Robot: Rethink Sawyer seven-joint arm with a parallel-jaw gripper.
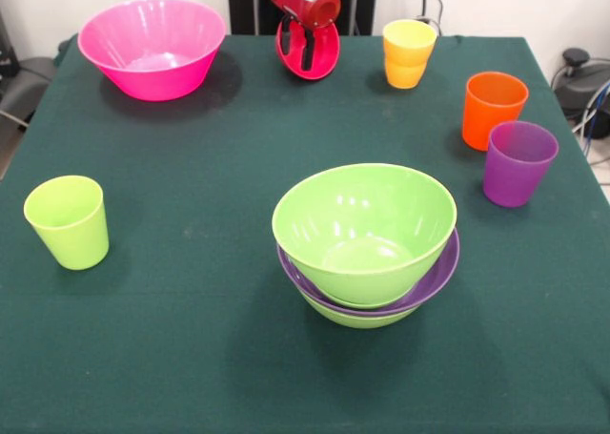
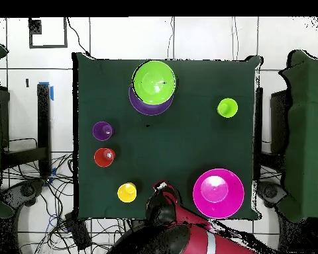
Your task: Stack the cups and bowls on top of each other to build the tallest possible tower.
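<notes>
Pincer (image 1: 307,48) hangs at the table's (image 1: 191,339) far edge, its black fingers clamped on the small red bowl (image 1: 319,60). Pink bowl (image 1: 152,48) sits apart; green-and-purple stack (image 1: 367,248) stands mid-table, cups (image 1: 505,134) scattered.
</notes>
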